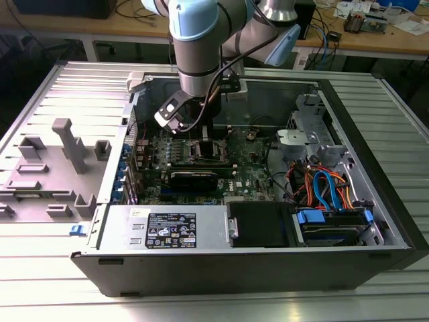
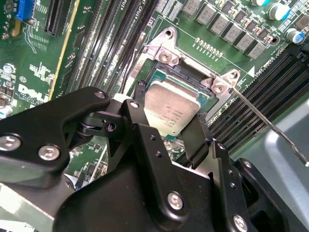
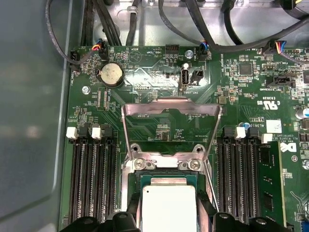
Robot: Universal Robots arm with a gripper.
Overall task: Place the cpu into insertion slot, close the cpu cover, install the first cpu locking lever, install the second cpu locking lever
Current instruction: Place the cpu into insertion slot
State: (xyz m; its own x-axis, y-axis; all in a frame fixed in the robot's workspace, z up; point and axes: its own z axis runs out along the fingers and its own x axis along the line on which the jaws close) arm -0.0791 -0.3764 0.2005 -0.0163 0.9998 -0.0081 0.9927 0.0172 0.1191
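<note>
Over insertion slot [image 2: 181,77], cpu [image 2: 169,104] pinched between gripper [image 2: 166,116] jaws (cpu cover [image 3: 171,105] raised)

The cpu [image 2: 171,108], a silver-grey square, is seen within the silver rim of the insertion slot [image 2: 188,77]; whether it is seated cannot be told. The cpu cover [image 3: 145,110] is swung open, standing raised at the slot's edge.

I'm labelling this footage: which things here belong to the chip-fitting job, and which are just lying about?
Job in hand: gripper, the chip it grips, socket beneath, open cover, thin lever.

Just about: memory slots, coin battery, coloured cables, grey blocks.
</note>
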